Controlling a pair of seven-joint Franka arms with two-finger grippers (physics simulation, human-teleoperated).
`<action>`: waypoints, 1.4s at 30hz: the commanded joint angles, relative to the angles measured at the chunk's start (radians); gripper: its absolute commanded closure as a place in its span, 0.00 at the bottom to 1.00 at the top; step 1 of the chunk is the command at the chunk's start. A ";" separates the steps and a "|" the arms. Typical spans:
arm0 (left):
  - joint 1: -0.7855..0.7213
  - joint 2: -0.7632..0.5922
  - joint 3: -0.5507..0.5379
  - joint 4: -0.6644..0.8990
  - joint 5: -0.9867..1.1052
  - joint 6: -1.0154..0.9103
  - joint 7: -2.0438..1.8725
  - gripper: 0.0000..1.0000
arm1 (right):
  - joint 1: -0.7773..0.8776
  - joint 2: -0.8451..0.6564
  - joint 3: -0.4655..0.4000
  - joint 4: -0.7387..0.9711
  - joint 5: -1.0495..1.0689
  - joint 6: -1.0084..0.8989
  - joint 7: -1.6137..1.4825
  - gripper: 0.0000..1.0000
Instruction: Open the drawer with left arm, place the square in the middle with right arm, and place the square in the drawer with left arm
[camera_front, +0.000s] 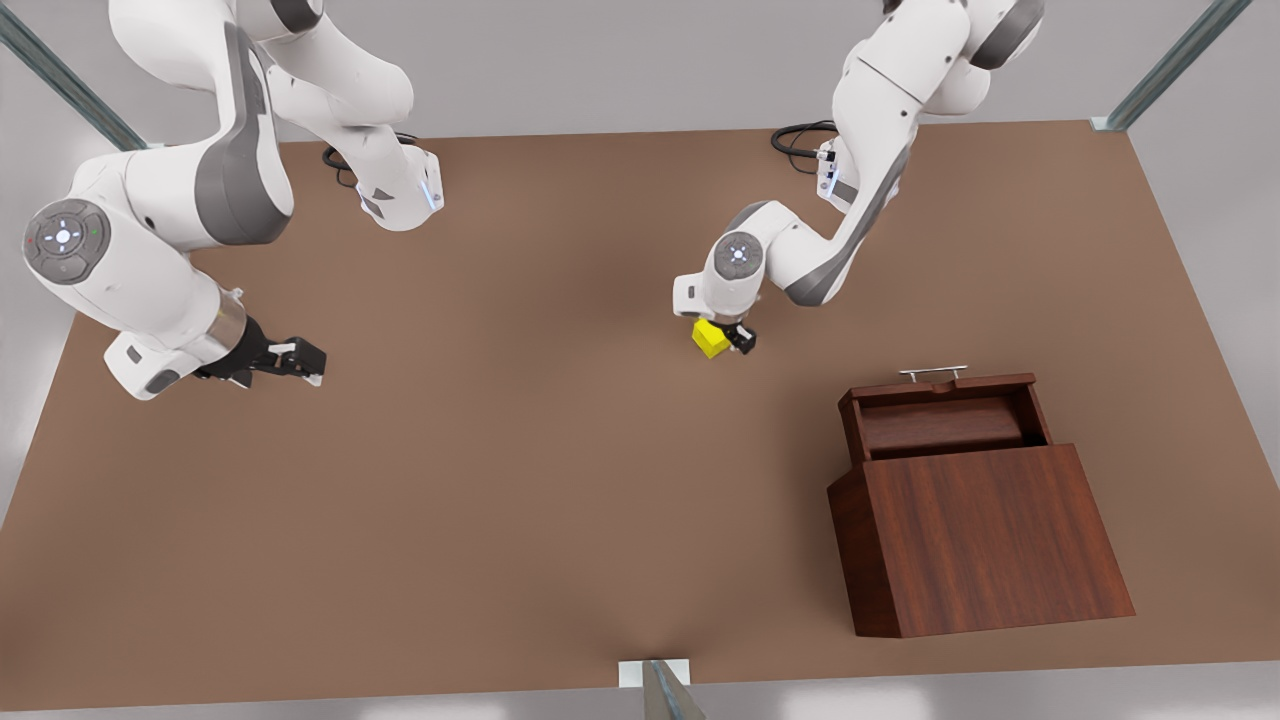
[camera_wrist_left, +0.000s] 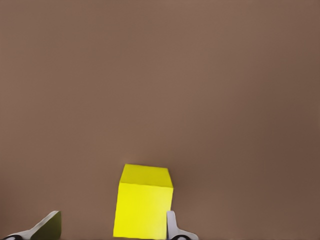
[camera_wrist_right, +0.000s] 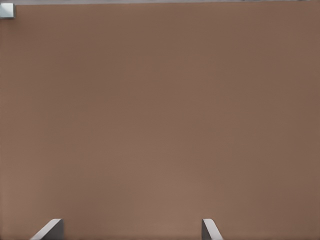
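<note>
The small bright yellow cube (camera_front: 710, 339) is seen near the middle of the plain brown tabletop (camera_front: 520, 480). The left gripper (camera_front: 737, 335) is held open just above the cube. In the left wrist view, the cube (camera_wrist_left: 142, 202) is seen between the two fingertips (camera_wrist_left: 172, 226). One fingertip is above the cube's edge, and a gap is left between the cube and the other fingertip. So the fingers are spread wider than the cube, and the cube is not squeezed. The cube is resting on the tabletop.

The dark reddish-brown wooden cabinet (camera_front: 985, 540) is seen toward the front view's right, well apart from the cube. Its shallow drawer (camera_front: 940, 420) is pulled out, and the thin silver bar handle (camera_front: 933, 372) is at its far edge.

The right gripper (camera_front: 300, 362) is held over the tabletop at the front view's left. Its fingers (camera_wrist_right: 209, 229) are spread wide, and nothing is held between them. That arm is waiting.
</note>
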 joint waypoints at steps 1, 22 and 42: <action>-0.004 -0.001 0.001 -0.008 0.002 0.008 0.017 0.00 | -0.001 0.000 0.000 0.000 -0.002 0.000 0.000 0.00; -0.024 0.095 0.018 -0.056 0.004 0.103 0.022 0.00 | 0.000 0.000 0.000 0.000 -0.009 0.002 0.013 0.00; -0.032 0.155 0.038 -0.070 0.017 0.158 0.012 0.26 | -0.001 0.000 0.000 0.000 -0.012 0.003 0.010 0.00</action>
